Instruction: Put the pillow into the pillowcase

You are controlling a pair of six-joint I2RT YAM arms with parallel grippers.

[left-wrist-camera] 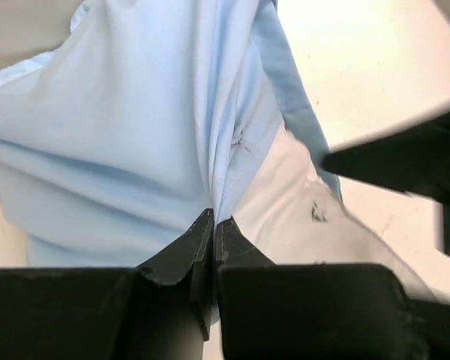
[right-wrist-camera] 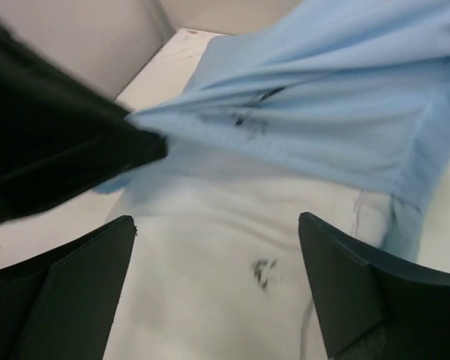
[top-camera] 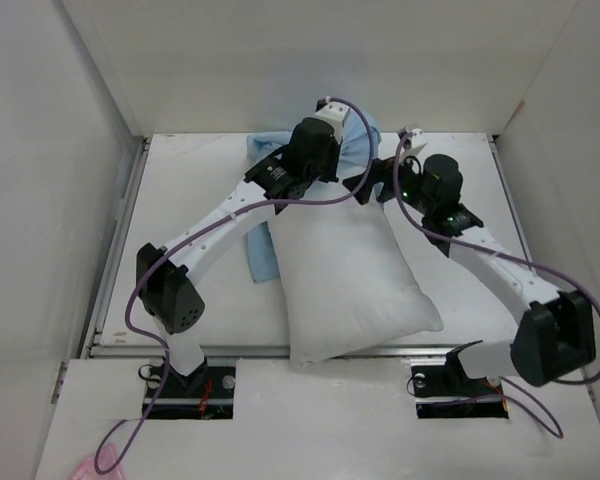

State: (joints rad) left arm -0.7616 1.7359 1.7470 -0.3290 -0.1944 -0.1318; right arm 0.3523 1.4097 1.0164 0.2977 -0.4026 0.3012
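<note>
The white pillow (top-camera: 345,285) lies in the middle of the table, its far end under the light blue pillowcase (top-camera: 358,140) at the back. My left gripper (top-camera: 332,178) is shut on a fold of the pillowcase (left-wrist-camera: 135,135), lifting it above the pillow's end (left-wrist-camera: 285,195). My right gripper (top-camera: 372,188) is open just right of it, its fingers (right-wrist-camera: 82,277) spread over the pillow (right-wrist-camera: 210,285) below the pillowcase's edge (right-wrist-camera: 322,127). A strip of pillowcase (top-camera: 260,255) lies along the pillow's left side.
White walls (top-camera: 310,60) enclose the table on three sides. The table's front edge (top-camera: 180,350) runs near the arm bases. A pink scrap (top-camera: 90,468) lies at the bottom left. The left gripper's black body (right-wrist-camera: 52,150) crosses the right wrist view.
</note>
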